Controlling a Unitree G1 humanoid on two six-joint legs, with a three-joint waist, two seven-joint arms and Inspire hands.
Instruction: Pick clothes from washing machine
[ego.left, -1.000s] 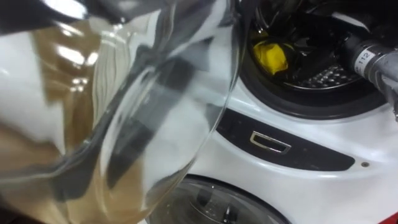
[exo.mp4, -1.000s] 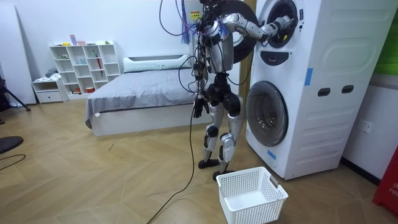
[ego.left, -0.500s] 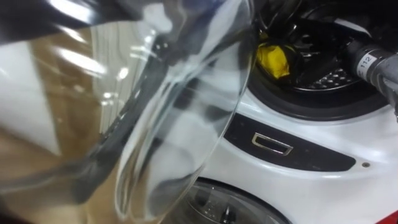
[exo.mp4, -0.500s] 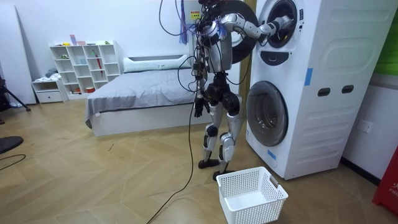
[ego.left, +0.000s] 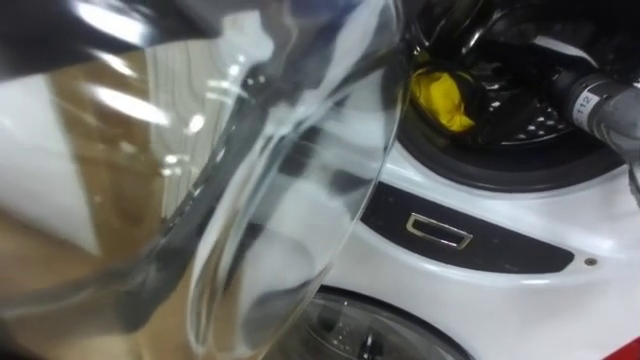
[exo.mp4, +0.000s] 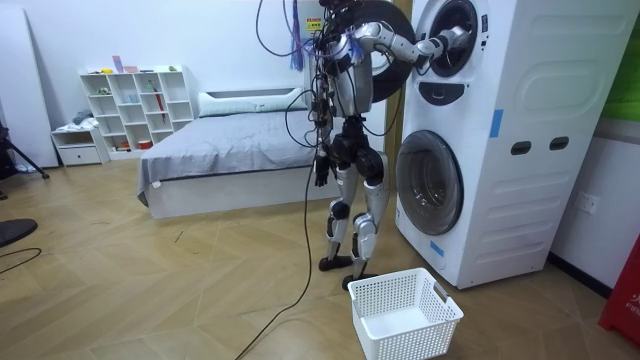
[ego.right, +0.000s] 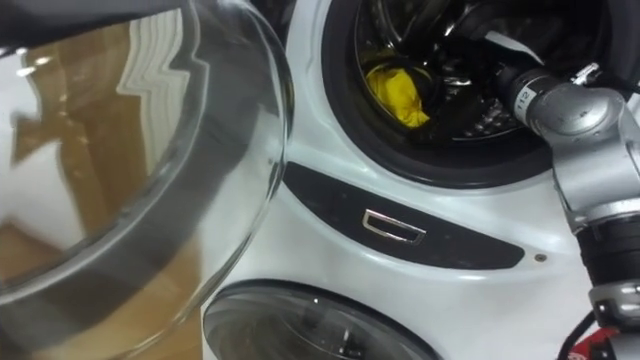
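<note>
A yellow cloth lies at the left inside the dark drum of the upper washing machine; it also shows in the right eye view. My right arm reaches into the drum from the right. My right hand is a dark shape just right of the cloth, deep in the drum. Whether it touches the cloth I cannot tell. The machine's round glass door stands swung open close before my head. My left hand hangs at my side in the room view.
I stand facing the stacked white machines, with the lower machine's round door shut. A white laundry basket sits on the wood floor by my feet. A bed and a white shelf are behind me.
The head view has shifted a little. My right arm stays reaching into the drum, and the yellow cloth stays in much the same place.
</note>
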